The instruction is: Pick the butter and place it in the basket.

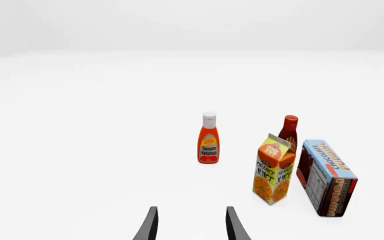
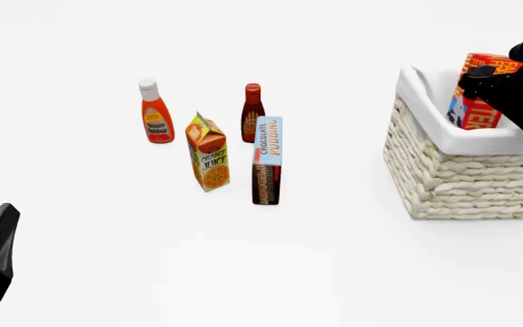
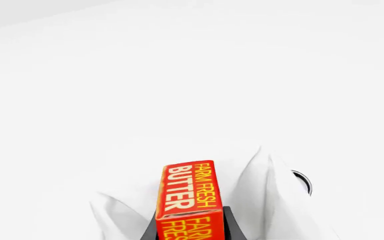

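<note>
Over the basket [image 2: 443,177] at far right, the right gripper [image 2: 498,88] pinches the butter [image 2: 476,95], carton partly below the liner rim w/ long axis pointing down into the basket, so release is straight down. Left gripper [image 1: 190,225] sits spread, idle, near left, well apart.

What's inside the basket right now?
The butter is over the basket opening, partly below the rim, clamped in the right gripper. White liner shows around it. The basket floor is hidden, so I can't tell what else is inside.
</note>
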`<state>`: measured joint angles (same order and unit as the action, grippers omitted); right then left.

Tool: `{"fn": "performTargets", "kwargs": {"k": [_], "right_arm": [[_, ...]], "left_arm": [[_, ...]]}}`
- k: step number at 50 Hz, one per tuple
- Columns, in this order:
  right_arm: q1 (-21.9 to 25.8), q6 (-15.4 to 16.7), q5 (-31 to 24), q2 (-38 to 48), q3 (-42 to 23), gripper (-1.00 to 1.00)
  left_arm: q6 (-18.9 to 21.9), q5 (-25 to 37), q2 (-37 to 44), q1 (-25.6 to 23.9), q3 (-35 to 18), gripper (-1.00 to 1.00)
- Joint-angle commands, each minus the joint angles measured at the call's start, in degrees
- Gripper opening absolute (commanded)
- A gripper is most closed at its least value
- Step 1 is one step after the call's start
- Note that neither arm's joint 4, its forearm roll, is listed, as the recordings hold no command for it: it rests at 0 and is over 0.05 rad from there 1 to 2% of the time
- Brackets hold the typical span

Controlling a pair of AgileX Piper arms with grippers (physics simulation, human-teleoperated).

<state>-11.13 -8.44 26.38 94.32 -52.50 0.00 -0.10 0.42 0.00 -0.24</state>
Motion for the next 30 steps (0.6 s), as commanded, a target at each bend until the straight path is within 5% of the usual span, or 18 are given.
{"fn": "performTargets", "kwargs": {"k": [1,30], "right_arm": [[-0.1,-1.2,0.4,-0.1,-1.1,-1.00],[-0.4,-1.2,0.4,1.3,-1.5,-1.00]], "left_arm": [[0.0,0.0,0.0,0.0,0.0,1.00],[0.0,0.0,0.0,0.0,0.0,1.00]]}}
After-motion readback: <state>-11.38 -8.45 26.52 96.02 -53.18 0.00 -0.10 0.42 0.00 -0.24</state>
